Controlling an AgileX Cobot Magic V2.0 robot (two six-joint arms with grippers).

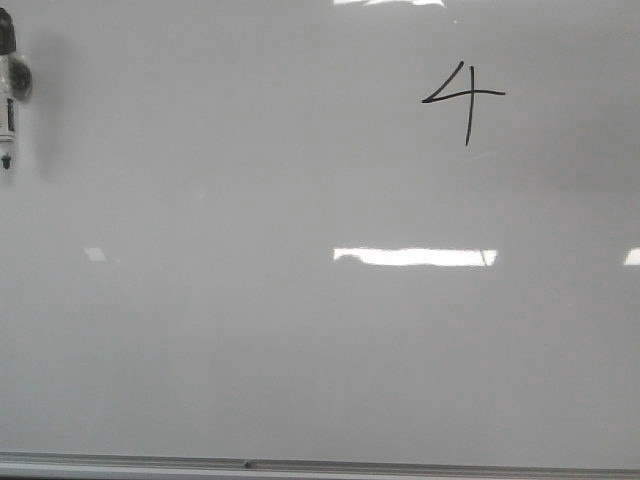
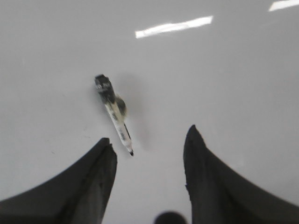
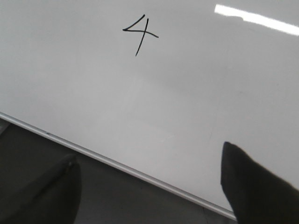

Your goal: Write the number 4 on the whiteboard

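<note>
Glossy pale grey-white whiteboard (image 1: 300, 350) with a thin silver frame edge fills my forward view, and the small black hand-drawn number 4 (image 1: 463, 98) sits in its upper right part. At the board's far left edge lies a black-and-white marker pen (image 1: 9, 90), uncapped, well apart from the 4. My left gripper (image 2: 149, 144) hangs spread wide above that pen, holding nothing, and my right gripper (image 3: 149, 168) gapes empty over the board's near frame.

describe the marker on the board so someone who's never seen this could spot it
Start with the whiteboard, glossy pale grey with a silver frame edge. At its far left lies the marker, white-bodied with a black cap end. It is the board's only solid object; the number 4 at upper right is just thin ink.
</note>
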